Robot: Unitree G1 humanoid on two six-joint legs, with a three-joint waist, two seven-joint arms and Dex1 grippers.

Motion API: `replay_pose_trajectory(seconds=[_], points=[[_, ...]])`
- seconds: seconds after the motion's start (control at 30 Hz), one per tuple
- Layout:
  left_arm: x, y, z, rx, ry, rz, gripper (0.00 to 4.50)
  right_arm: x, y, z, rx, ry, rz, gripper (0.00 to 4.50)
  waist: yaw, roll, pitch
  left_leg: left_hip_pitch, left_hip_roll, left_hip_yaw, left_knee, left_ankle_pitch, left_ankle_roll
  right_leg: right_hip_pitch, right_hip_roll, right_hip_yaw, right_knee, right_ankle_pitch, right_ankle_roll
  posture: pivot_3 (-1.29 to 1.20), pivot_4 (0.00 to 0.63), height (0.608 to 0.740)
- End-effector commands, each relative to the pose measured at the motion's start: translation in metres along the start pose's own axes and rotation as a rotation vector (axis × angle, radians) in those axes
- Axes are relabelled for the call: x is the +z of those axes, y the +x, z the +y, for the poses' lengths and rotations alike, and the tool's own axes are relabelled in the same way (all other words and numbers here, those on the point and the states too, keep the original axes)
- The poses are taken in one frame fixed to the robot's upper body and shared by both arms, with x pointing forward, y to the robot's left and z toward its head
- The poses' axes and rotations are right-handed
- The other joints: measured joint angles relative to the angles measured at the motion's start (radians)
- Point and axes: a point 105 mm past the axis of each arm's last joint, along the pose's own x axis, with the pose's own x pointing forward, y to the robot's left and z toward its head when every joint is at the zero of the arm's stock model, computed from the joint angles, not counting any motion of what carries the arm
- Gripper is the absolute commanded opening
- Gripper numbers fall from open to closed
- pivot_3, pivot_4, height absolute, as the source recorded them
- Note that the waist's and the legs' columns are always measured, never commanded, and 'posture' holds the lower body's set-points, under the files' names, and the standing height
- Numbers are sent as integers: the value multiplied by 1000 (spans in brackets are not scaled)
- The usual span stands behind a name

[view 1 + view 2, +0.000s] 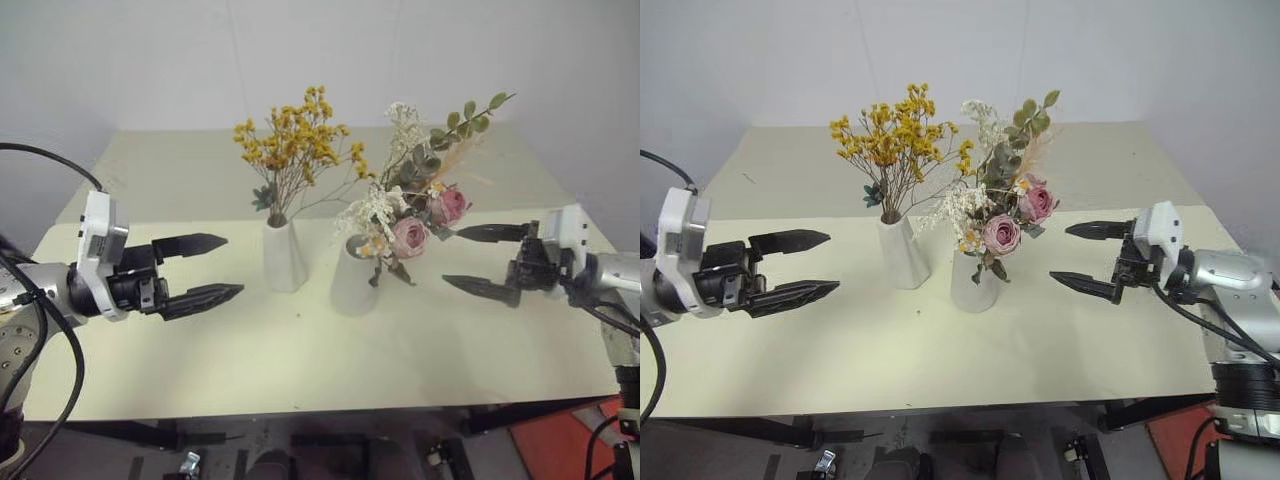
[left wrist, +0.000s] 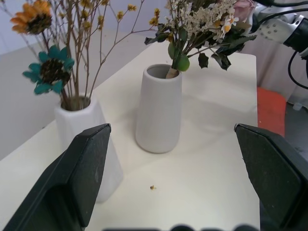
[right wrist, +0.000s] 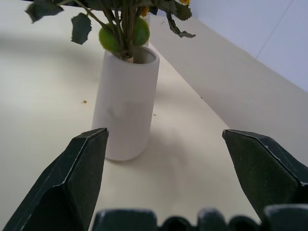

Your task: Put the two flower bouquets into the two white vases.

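Left gripper spread wide, holding nothing, level over the desk, pointing in toward the vases. Right gripper likewise spread and empty, facing in from the other side. Both well clear of the vases. Slim vase stands mid-desk, upright, with the yellow-orange bouquet in it. Wider vase just beside it on the right, not touching, holds the rose bouquet, whose stems lean toward the right gripper. Small crumb on the desk near the vases.
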Motion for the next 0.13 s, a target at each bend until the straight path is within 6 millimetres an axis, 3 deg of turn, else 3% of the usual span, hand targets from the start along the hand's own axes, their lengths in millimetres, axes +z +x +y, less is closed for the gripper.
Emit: replay_pose_trajectory(seconds=[0.03, 0.13], points=[[12, -8, -7, 3, 59, -14, 4500, 14, -14, -3, -5, -13, -37, 4467, 1, 0, 0, 0, 0, 0, 0, 0, 0, 0, 0, 0, 0, 0, 0, 0, 150, 740], [12, -11, -8, 18, 59, -11, 4500, 14, -16, -2, -3, -9, -33, 4467, 1, 0, 0, 0, 0, 0, 0, 0, 0, 0, 0, 0, 0, 0, 0, 0, 150, 740]])
